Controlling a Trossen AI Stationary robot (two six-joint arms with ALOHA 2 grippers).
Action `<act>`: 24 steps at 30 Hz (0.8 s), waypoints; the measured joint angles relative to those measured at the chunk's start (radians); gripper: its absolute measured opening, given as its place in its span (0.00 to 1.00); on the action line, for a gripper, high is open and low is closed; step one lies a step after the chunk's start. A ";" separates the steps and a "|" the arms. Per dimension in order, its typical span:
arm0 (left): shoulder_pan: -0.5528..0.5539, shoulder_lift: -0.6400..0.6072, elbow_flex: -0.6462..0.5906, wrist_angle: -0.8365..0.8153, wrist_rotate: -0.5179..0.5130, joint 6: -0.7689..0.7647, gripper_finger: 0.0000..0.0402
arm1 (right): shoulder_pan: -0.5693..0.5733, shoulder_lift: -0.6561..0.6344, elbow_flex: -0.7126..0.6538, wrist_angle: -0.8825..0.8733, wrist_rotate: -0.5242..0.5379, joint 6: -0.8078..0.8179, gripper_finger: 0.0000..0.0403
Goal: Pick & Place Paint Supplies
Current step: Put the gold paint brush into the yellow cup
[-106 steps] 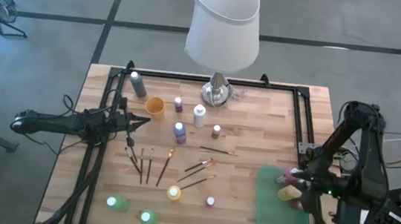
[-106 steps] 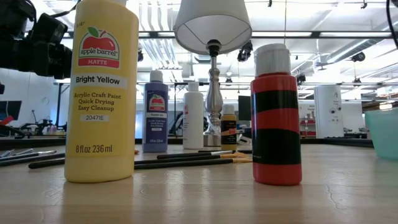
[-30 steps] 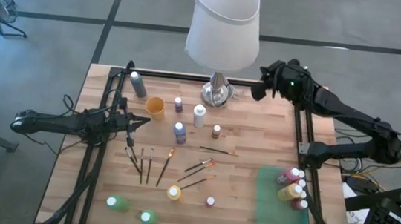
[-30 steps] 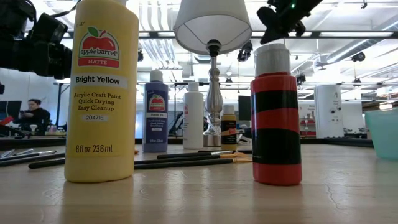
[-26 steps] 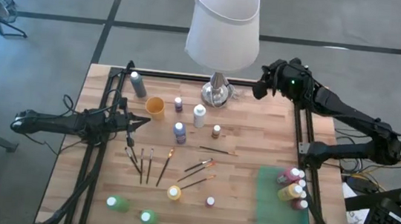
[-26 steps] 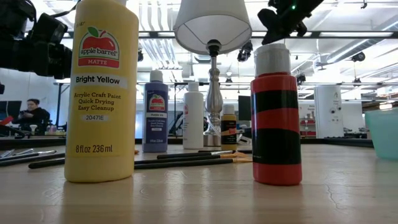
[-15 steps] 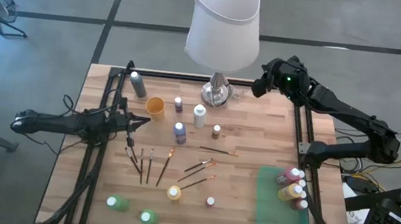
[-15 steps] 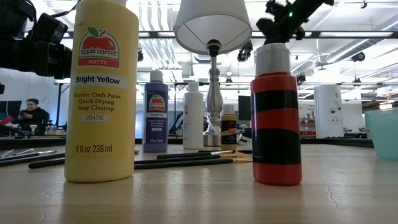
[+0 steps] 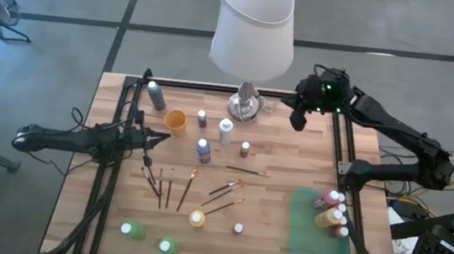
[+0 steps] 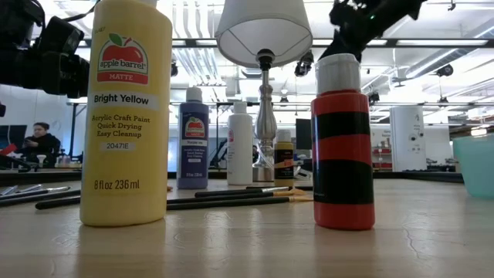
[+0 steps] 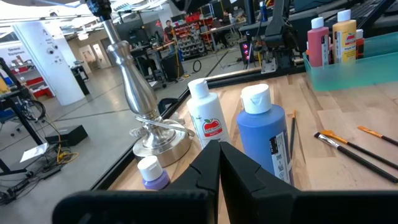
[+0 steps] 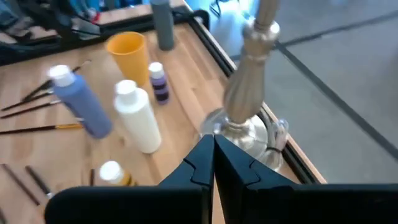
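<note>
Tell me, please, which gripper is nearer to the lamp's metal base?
The right gripper, shut, hangs just beside the lamp base. The left gripper, shut, waits farther off, across several bottles.

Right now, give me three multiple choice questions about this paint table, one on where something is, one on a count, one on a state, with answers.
1. Where does the right gripper hang?
A. over the green tray
B. near the lamp base, at the table's far edge
C. over the paintbrushes

2. How many bottles lie in the green tray?
A. none
B. three
C. eight

3. How are the left gripper's fingers?
A. shut, holding nothing
B. wide open
C. shut on a brush

Answers: 1 B, the high view shows it beside the lamp base. 2 B, three white caps show among the tray bottles. 3 A, the left wrist view shows the fingers meeting with nothing between them.
</note>
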 joint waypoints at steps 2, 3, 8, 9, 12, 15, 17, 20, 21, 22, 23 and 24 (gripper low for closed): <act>0.000 0.000 0.000 0.000 0.000 0.000 0.03 | 0.000 -0.035 -0.023 0.000 0.000 -0.011 0.02; 0.000 0.000 0.000 0.000 0.000 0.000 0.03 | -0.001 -0.054 -0.036 -0.001 0.000 -0.013 0.02; 0.000 0.000 0.000 0.000 0.000 0.000 0.03 | -0.002 -0.143 -0.081 0.006 0.007 0.009 0.02; 0.000 0.000 0.000 0.000 0.000 0.000 0.03 | -0.002 -0.156 -0.085 0.006 0.007 0.008 0.02; -0.001 0.000 0.000 0.000 0.000 0.000 0.03 | -0.002 -0.187 -0.088 0.007 0.008 0.005 0.02; -0.001 0.000 0.000 0.000 0.000 0.000 0.03 | -0.003 -0.207 -0.089 0.007 0.011 0.004 0.02; -0.001 0.000 0.000 0.000 0.000 0.000 0.03 | -0.003 -0.211 -0.089 0.007 0.011 -0.012 0.02; -0.001 0.000 0.000 0.000 0.000 0.000 0.03 | -0.002 -0.210 -0.091 0.007 0.012 -0.042 0.02; -0.001 0.000 0.000 0.000 0.000 0.000 0.03 | -0.002 -0.208 -0.091 0.007 0.012 -0.043 0.02; -0.001 0.000 0.000 0.000 0.000 0.000 0.03 | -0.003 -0.205 -0.091 0.007 0.012 -0.040 0.02; -0.001 0.000 0.000 0.000 0.000 0.000 0.03 | -0.002 -0.202 -0.091 0.006 0.012 -0.035 0.02; -0.001 0.000 0.000 0.000 0.000 0.000 0.03 | -0.003 -0.200 -0.091 0.007 0.012 -0.035 0.02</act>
